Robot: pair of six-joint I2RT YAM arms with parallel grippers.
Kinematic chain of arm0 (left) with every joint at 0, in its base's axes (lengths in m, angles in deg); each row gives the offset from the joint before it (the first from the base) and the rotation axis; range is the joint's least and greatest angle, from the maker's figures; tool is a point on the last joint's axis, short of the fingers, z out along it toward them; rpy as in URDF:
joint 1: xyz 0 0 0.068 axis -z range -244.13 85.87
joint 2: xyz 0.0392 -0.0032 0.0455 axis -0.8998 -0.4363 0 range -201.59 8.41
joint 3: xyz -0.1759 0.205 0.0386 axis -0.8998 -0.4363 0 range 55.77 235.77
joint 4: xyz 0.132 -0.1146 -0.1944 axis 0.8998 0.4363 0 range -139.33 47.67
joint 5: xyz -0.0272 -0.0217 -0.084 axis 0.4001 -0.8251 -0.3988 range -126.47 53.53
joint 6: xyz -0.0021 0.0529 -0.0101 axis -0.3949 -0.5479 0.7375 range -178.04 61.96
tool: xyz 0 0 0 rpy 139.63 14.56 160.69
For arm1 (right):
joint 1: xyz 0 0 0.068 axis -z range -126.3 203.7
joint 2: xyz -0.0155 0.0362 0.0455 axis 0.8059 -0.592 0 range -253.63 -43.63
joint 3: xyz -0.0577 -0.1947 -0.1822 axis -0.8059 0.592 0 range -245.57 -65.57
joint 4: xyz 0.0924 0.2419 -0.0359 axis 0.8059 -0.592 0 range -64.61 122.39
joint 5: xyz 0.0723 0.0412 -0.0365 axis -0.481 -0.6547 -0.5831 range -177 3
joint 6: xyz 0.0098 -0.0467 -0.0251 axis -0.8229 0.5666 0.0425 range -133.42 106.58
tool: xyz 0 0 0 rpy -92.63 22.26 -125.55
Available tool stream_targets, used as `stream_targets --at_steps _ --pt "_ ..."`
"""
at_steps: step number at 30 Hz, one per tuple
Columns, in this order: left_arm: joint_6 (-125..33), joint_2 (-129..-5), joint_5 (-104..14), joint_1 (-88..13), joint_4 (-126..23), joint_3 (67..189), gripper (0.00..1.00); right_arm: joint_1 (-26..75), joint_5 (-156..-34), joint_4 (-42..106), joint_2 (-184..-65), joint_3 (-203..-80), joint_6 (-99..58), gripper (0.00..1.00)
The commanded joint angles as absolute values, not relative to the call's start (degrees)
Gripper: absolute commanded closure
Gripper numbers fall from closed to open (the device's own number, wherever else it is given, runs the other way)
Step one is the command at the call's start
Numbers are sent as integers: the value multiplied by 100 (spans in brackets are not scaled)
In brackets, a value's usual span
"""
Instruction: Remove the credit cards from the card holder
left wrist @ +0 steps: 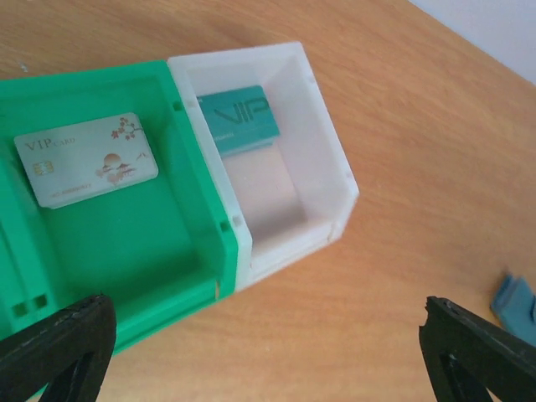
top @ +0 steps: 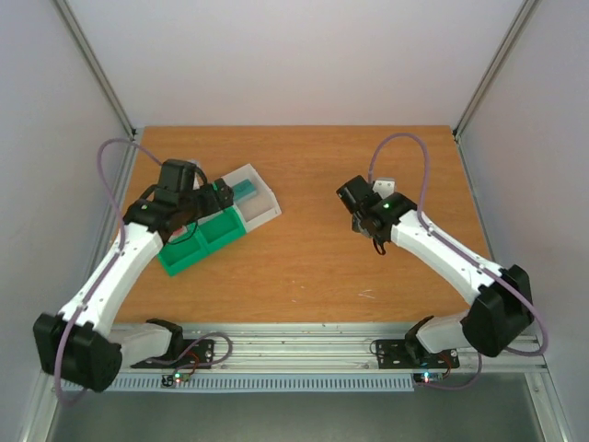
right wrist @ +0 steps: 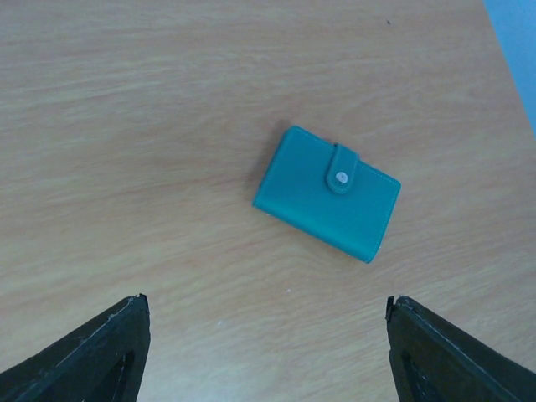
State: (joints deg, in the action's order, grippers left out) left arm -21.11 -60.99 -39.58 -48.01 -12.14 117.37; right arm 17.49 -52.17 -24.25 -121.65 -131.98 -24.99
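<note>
From above, my left gripper [top: 217, 195] hangs over the tray [top: 180, 261], and the right gripper [top: 362, 212] sits well off to the tray's right. I can't pick out the card holder from here.

On the left wrist view, one credit card [left wrist: 88, 159] lies flat in the tray's green compartment [left wrist: 126, 251]. It is whitish, with a gold chip, red blossom marks and VIP lettering. A teal card [left wrist: 243, 117] rests in the clear compartment [left wrist: 322, 142] next door. The left gripper's [left wrist: 265, 301] jaws are spread wide, holding and touching nothing.

On the right wrist view, the card holder [right wrist: 327, 203] lies on the table [right wrist: 126, 126]. It is blue-teal, folded shut, with its tab snapped down. The right gripper's [right wrist: 267, 299] jaws stand apart above it, empty.
</note>
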Motion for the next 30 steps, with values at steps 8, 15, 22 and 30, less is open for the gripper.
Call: stream_targets --at_steps 8,15,22,30 --pt "-3867 -3498 -5279 -4789 -284 10828 1 2895 -5395 -1691 -13605 -13135 -2259 35" --pt "-3989 -2847 -4849 -4788 -166 10407 1 3379 -5531 -1415 -14509 -13258 -2225 44" --pt "-4064 -2885 -5003 -4794 -243 10403 1 3545 -5738 -1324 -15080 -13470 -2228 45" --pt "-4065 -2842 -5065 -4794 -252 10367 1 3551 -5868 -1369 -15261 -13710 -2215 42"
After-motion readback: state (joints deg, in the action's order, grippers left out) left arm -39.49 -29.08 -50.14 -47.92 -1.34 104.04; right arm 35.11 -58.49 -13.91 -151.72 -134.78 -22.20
